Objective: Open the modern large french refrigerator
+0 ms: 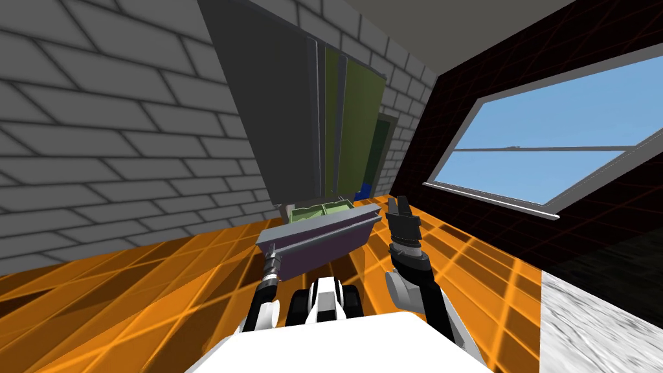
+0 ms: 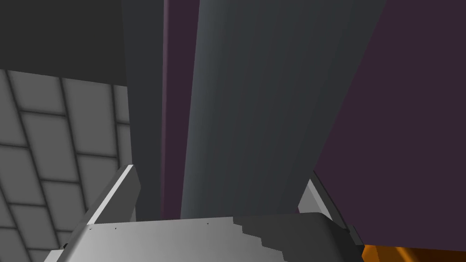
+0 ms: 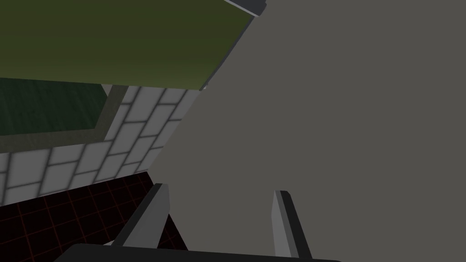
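Observation:
The tall dark grey refrigerator (image 1: 285,116) stands against the brick wall ahead, its upper doors closed. Its bottom drawer (image 1: 304,259) is pulled out toward me, with a purple front and green compartments (image 1: 320,212) inside. A grey bar handle (image 1: 330,233) runs along the drawer front. My left gripper (image 1: 272,254) is at the handle's left end. In the left wrist view the handle (image 2: 245,113) lies between the wide-open fingers (image 2: 123,191) of the left gripper (image 2: 220,173), which do not press it. My right gripper (image 1: 399,206) is raised beside the drawer's right end, open (image 3: 220,188) and empty.
A grey brick wall (image 1: 97,129) runs along the left. A dark wall with a large window (image 1: 550,149) is on the right. The floor (image 1: 162,272) is orange tile, with a pale patch (image 1: 602,324) at the right. A small blue object (image 1: 364,191) sits past the refrigerator.

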Robot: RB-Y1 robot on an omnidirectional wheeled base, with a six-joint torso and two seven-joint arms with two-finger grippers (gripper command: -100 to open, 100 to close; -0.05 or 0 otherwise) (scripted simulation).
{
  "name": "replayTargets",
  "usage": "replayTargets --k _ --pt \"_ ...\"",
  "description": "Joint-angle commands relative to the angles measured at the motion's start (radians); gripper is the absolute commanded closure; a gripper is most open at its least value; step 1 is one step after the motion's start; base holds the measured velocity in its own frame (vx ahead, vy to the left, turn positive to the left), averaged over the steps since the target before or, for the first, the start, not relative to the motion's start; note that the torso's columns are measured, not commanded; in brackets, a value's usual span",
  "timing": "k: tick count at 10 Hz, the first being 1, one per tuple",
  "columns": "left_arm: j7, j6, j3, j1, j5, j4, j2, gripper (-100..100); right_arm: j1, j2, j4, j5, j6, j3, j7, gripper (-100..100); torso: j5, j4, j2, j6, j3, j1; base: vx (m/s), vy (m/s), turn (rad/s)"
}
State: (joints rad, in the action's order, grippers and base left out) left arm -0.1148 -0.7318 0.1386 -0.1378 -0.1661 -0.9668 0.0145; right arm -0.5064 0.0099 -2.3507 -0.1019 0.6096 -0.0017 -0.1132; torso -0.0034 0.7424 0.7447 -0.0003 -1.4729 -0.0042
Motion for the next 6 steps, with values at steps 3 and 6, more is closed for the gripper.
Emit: replayTargets --k 3,6 --pt "0.005 0.1 0.009 0.038 -0.001 -0.067 0.014 -100 0.0 0.0 0.0 0.0 0.0 0.0 0.0 0 -0.003 0.004 0.001 -0.001 0.0 -0.001 -0.049 -0.019 0.03" --pt "0.009 0.166 0.016 0.07 -0.002 -0.102 0.023 -100 0.0 0.0 0.0 0.0 0.0 0.0 0.0 0 -0.009 0.011 0.011 -0.003 0.005 -0.006 -0.071 -0.025 0.046"
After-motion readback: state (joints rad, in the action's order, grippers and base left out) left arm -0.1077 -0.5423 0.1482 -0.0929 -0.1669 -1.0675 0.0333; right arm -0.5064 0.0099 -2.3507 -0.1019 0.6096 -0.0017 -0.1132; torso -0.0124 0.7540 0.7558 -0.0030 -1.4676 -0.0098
